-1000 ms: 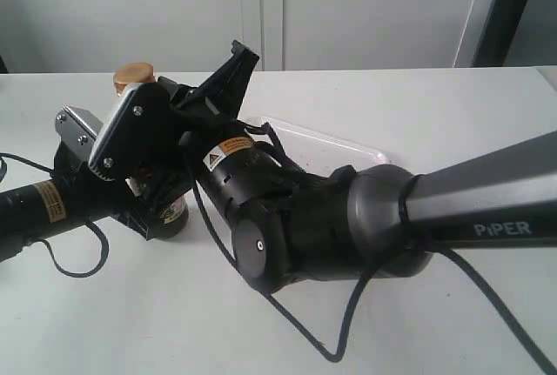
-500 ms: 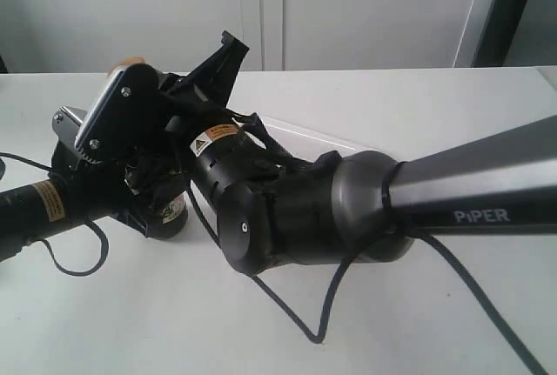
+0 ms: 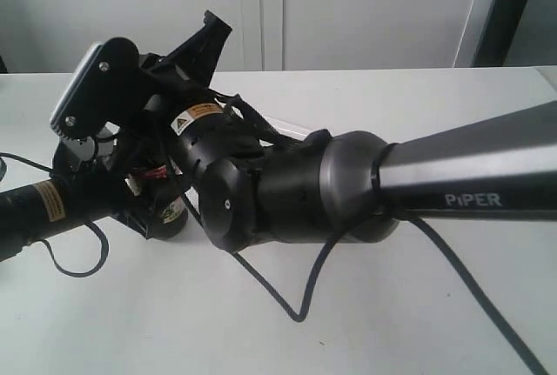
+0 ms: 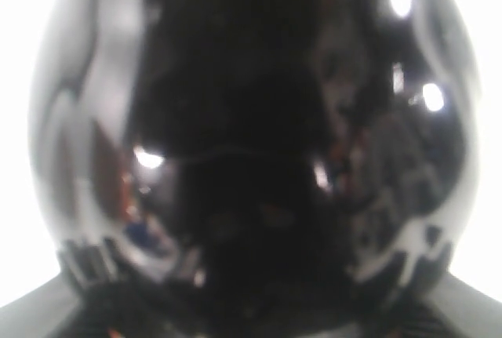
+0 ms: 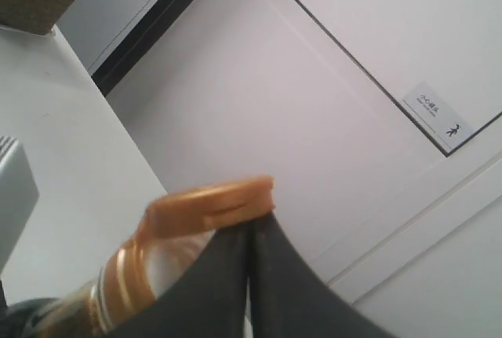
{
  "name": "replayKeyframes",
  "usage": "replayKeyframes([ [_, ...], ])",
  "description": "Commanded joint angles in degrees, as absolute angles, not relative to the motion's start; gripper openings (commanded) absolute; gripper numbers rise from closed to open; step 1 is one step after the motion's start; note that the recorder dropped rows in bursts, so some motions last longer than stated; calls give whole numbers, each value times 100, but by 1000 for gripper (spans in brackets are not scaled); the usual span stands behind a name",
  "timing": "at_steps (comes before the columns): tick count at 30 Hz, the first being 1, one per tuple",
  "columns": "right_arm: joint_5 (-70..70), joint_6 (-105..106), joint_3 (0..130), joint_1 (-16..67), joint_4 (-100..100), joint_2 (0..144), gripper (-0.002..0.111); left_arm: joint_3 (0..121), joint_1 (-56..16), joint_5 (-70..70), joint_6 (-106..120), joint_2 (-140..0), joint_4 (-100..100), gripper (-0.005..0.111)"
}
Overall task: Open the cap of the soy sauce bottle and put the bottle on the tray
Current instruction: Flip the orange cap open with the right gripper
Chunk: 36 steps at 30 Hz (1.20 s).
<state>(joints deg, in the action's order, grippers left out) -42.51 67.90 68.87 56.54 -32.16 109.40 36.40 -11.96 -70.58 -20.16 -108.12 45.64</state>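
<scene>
The soy sauce bottle [image 3: 168,213] stands on the white table at the left, with my left gripper [image 3: 139,208] shut round its lower body. In the left wrist view its dark body [image 4: 251,150] fills the picture and hides the fingers. The orange-brown cap [image 5: 210,203] shows in the right wrist view with its lid tilted up off the white spout [image 5: 176,258]. My right gripper [image 5: 252,227] is shut, its tips pressed against the lid's underside edge. In the exterior view my right wrist hides the cap. Only a sliver of the white tray [image 3: 291,126] shows behind the right arm.
My right arm [image 3: 365,188] reaches across the middle of the table and covers most of it. A black cable [image 3: 296,310] loops down from it onto the tabletop. My left arm [image 3: 35,208] lies along the left edge. White cabinet doors stand behind.
My right wrist has swung left and upward over the bottle's top, hiding the cap in the exterior view. The bottle and the left gripper have stayed put.
</scene>
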Motion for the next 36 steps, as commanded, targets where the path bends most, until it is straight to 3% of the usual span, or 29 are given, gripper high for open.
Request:
replayKeyframes([
  [1, -3953, 6736, 7179, 5657, -3111, 10940, 0, 3606, -1218, -6996, -1932, -10805, 4748, 0],
  [11, -3519, 6719, 7596, 5726, -3388, 10940, 0, 3606, -1218, -6996, -1932, -10805, 4748, 0],
  [18, -3316, 5590, 7596, 5549, -3502, 10752, 0, 3606, -1218, -6996, -1932, -10805, 4748, 0],
  [28, -2003, 5052, 7574, 4953, -3492, 10303, 0, 3606, -1218, -6996, -1944, -10805, 4748, 0],
  [36, 295, 5054, 7574, 4123, -3465, 9837, 0, 3606, -1218, -6996, -1944, -10805, 4748, 0],
])
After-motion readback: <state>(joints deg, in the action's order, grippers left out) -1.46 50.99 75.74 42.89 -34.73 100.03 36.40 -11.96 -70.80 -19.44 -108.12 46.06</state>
